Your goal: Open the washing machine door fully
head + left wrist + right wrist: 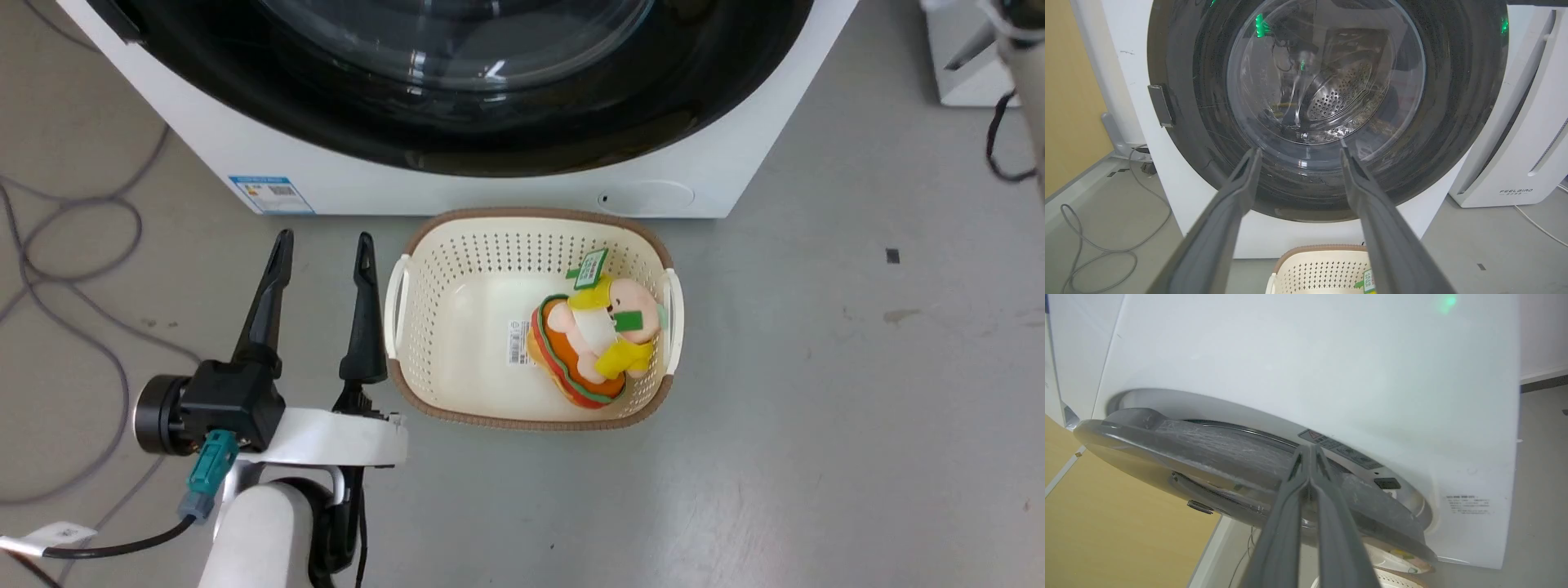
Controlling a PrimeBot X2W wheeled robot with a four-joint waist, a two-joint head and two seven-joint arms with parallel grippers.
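The washing machine door (490, 139) is a glossy black ring around a bulging clear glass bowl; it spans the top of the head view. From the left wrist it shows face-on as the door (1453, 102), with a small grey catch (1161, 104) on its left rim. My left gripper (323, 241) hovers open over the floor in front of the machine, and the left gripper (1299, 150) holds nothing. My right gripper (1309, 448) is shut, its tips at the door's (1208, 457) edge, where the door stands slightly off the white front.
A cream basket (531, 215) with a plush toy (600, 339) sits on the floor against the machine, right of my left gripper. Grey cables (73, 245) loop on the floor at left. A white FEELBIRD appliance (1515, 163) stands beside the machine. My right forearm (1024, 73) shows at top right.
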